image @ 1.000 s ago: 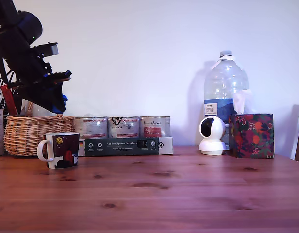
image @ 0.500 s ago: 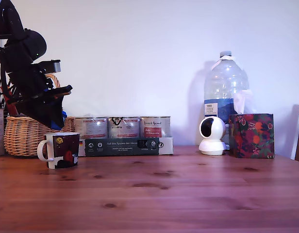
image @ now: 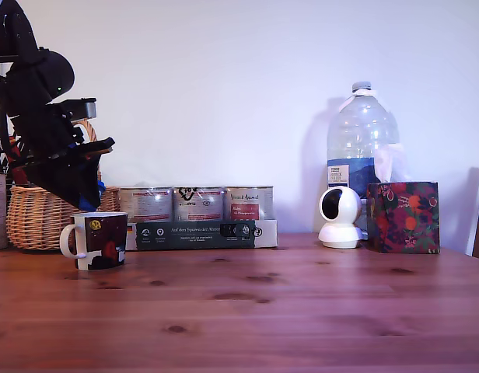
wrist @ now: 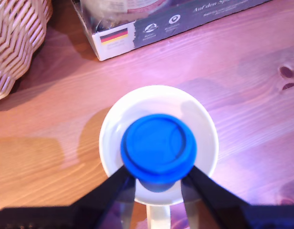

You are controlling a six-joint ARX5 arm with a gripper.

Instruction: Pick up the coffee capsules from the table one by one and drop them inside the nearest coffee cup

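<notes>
While the hand (wrist: 157,183) hangs just above the mug (wrist: 159,143), its fingers are clamped on the blue capsule (wrist: 158,148). The mug stands upright on the wooden bench (image: 302,311).

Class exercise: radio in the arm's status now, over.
Gripper shut on blue capsule. Capsule directly over the mug mouth, not yet dropped. Nothing in the way.

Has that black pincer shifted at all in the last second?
Yes. The black pincer came down toward the dark picture mug, which stayed put.
</notes>
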